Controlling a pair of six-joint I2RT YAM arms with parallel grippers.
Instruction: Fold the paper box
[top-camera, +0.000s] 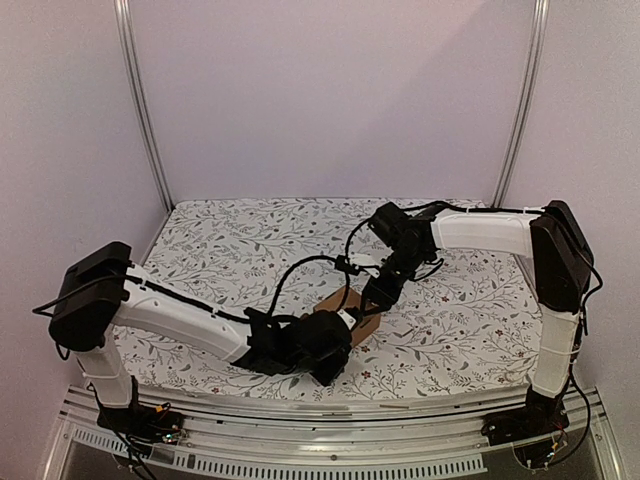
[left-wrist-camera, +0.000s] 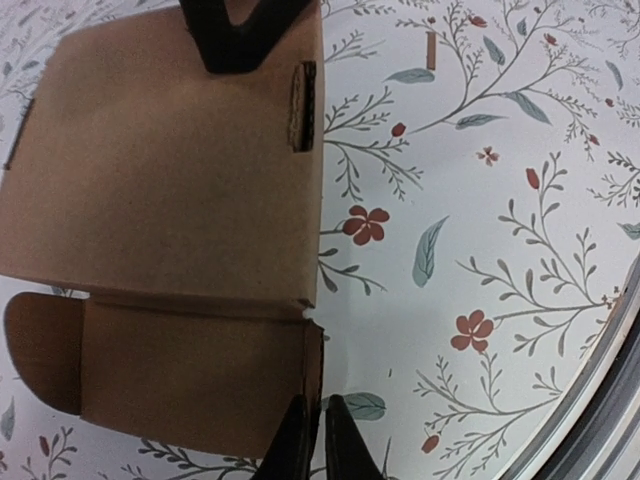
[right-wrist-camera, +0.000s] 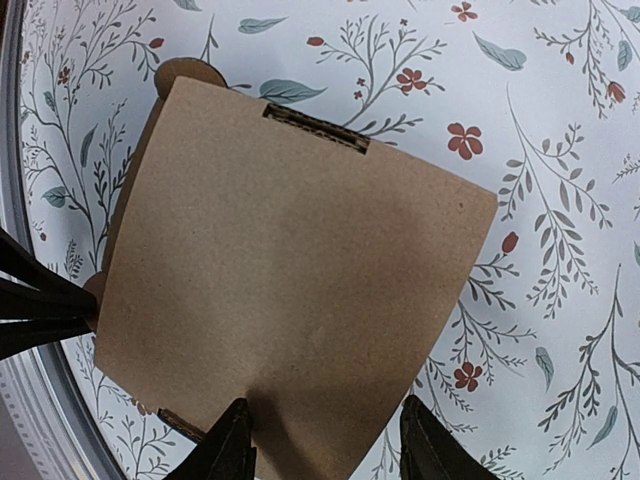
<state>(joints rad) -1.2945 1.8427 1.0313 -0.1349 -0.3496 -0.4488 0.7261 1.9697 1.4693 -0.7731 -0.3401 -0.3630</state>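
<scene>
- Left end effector (left-wrist-camera: 322, 445): tips nearly together, clamped on a flap edge of the paper box (left-wrist-camera: 170, 190) (thin cardboard between them).
- Right end effector (right-wrist-camera: 325, 445): fingers apart, straddling the box's top panel just ahead.
- Box lies on the floral bench (left-wrist-camera: 500, 200), between both.

no readable text, labels or numbers anywhere.
</scene>
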